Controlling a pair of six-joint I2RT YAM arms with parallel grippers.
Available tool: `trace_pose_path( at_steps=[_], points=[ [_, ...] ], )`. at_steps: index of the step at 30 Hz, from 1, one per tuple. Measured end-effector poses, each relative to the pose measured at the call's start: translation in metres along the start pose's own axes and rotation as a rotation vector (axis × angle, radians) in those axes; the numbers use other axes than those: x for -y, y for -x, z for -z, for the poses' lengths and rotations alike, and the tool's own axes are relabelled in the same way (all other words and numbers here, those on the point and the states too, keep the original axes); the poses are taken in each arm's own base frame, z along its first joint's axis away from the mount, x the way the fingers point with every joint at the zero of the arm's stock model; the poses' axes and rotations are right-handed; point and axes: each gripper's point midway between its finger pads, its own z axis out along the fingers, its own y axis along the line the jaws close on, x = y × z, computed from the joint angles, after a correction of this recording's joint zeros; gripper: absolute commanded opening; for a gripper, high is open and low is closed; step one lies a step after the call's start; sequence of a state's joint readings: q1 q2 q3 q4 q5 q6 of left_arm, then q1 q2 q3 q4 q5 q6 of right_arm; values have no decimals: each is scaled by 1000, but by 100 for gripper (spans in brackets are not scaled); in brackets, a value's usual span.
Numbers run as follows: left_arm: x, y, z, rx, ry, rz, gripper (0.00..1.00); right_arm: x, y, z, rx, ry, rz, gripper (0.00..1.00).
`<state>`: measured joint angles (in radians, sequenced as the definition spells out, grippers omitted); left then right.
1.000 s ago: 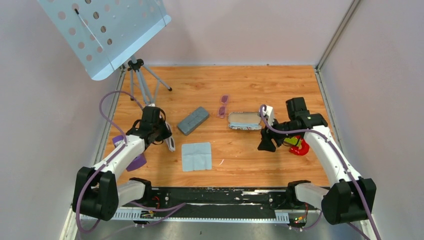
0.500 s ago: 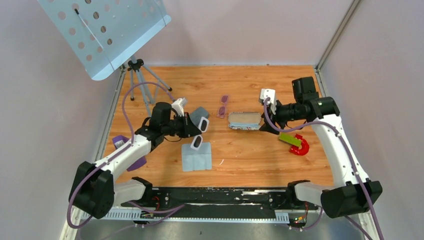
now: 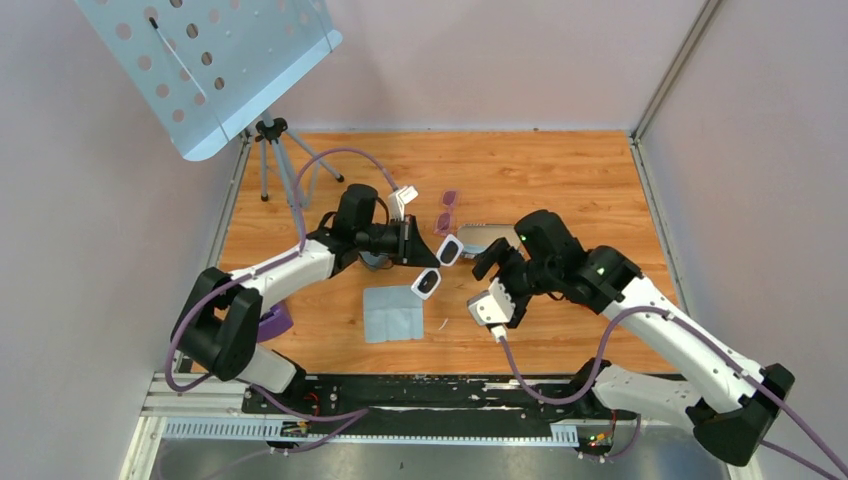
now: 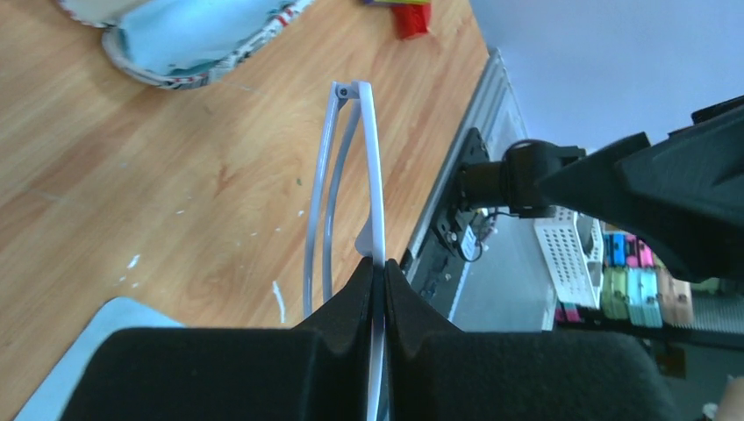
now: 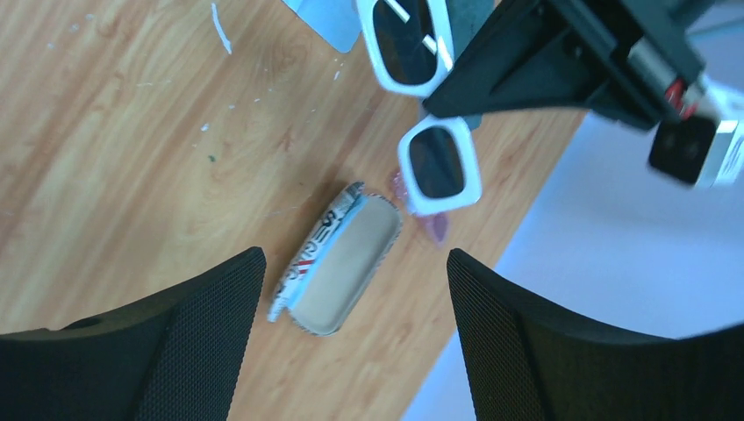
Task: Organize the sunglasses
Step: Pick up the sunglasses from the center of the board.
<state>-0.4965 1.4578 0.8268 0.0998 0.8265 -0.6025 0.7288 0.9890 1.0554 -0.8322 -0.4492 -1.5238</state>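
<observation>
Clamped in your left end effector (image 4: pixel 379 263), the white-framed dark-lensed sunglasses (image 3: pixel 428 283) have risen over the table (image 3: pixel 560 170); your right end effector (image 5: pixel 353 256) has swung in wide open, probably for a handover.

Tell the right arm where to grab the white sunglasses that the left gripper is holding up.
Probably the thick rim at one lens's outer end, coming from the front. The white sunglasses face the open right gripper, and the left gripper pinches the bridge between the lenses, so the front's ends are free.
</observation>
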Motion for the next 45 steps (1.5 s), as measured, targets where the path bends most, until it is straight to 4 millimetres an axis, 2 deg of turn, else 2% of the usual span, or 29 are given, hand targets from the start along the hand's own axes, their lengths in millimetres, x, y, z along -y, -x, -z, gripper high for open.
trace_pose_path(
  at_steps=[3, 9, 18, 28, 32, 40, 41, 43, 45],
  points=[
    [10, -6, -7, -45, -33, -6, 0, 7, 3, -13, -22, 16, 96, 81],
    [28, -20, -14, -123, -101, -16, 0, 12, 0, -38, -53, 68, 128, 81],
    [43, -37, -16, -198, -169, 2, 0, 19, -6, -52, -82, 104, 91, 81],
    [53, -38, -16, -224, -219, 47, 0, 2, -7, -62, -83, 193, 68, 66],
    [57, -35, -15, -225, -236, 43, 0, 2, -8, -62, -92, 193, 58, 57],
    [59, -36, -16, -235, -247, 52, 0, 6, -9, -61, -104, 176, 42, 45],
    [59, -36, -16, -236, -247, 54, 4, 6, -9, -61, -106, 175, 39, 43],
    [59, -35, -17, -236, -248, 54, 19, 6, -10, -61, -112, 173, 36, 41],
    [59, -33, -18, -236, -249, 54, 30, 6, -10, -60, -118, 169, 33, 40]
  ],
)
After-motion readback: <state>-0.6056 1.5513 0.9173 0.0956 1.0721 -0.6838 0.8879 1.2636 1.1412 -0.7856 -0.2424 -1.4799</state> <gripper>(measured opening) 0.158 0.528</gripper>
